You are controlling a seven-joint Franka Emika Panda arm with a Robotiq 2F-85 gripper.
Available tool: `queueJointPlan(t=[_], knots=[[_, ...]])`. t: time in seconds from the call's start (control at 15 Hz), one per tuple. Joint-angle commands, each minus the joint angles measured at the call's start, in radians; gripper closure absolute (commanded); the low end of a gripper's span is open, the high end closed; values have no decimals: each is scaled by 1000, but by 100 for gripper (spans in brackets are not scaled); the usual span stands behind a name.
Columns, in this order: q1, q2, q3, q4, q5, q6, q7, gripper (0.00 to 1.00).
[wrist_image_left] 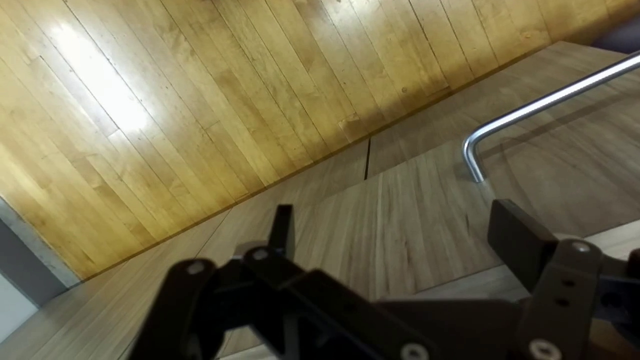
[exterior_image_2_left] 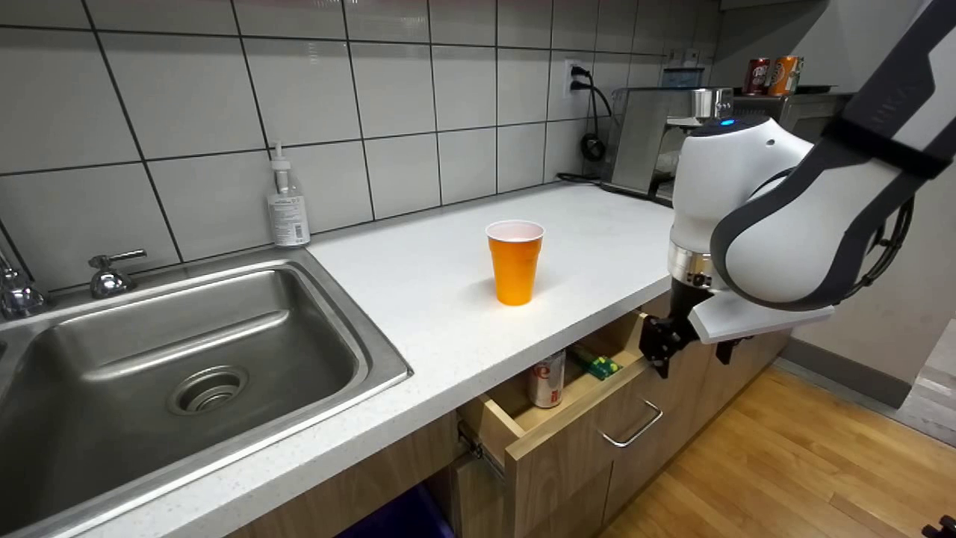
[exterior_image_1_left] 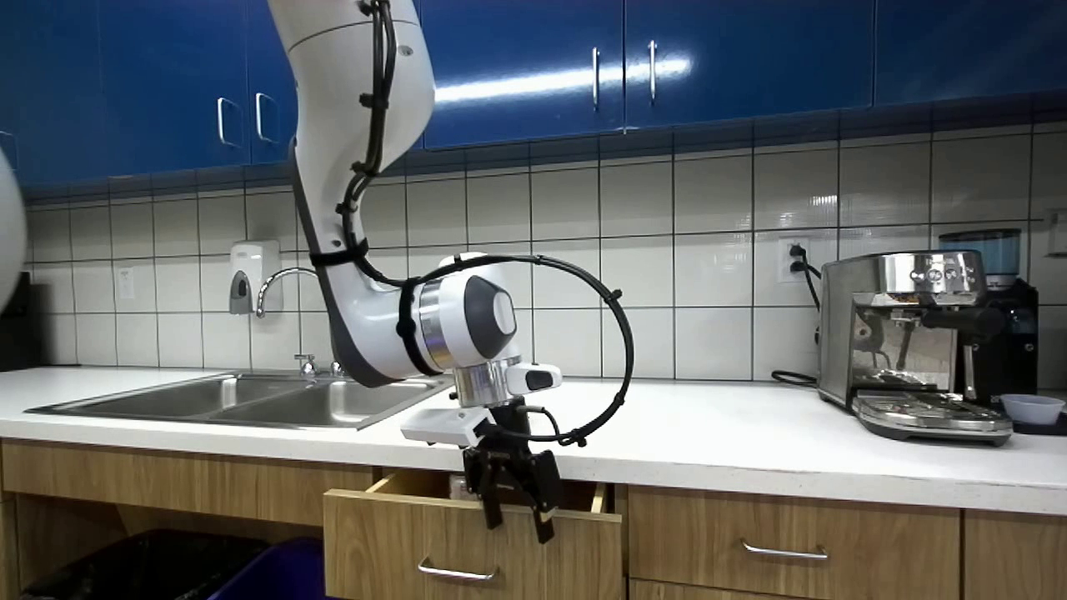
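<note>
Drawer (exterior_image_1_left: 446, 540) lies just beside the end effector (exterior_image_1_left: 519, 532) (contact unclear)

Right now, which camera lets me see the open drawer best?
Best is an exterior view that looks down into the drawer, showing a can inside. In an exterior view facing the drawer's front, the gripper blocks part and little of the inside shows. The wrist view shows mainly part of its front and handle.

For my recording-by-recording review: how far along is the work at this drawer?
Looks done: opening, as the drawer stands pulled out, with a can and green packet inside.
In hand: nothing; the end effector hangs open by the drawer's front.
Left: perhaps shutting it, since it is not closed; that is only a judgement.
</note>
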State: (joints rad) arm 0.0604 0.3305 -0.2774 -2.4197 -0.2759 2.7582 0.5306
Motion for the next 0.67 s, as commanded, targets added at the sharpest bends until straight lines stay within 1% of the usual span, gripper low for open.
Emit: queueJointPlan(t=[0.0,0.27,0.4,0.6], knots=[[10,17,-32,41,-15,28,-17,0],[7,20,-32,52,-9,27,-36,0],[2,5,-21,34,-6,30,-70,0],[7,-14,-26,5,-18,39,-96,0]])
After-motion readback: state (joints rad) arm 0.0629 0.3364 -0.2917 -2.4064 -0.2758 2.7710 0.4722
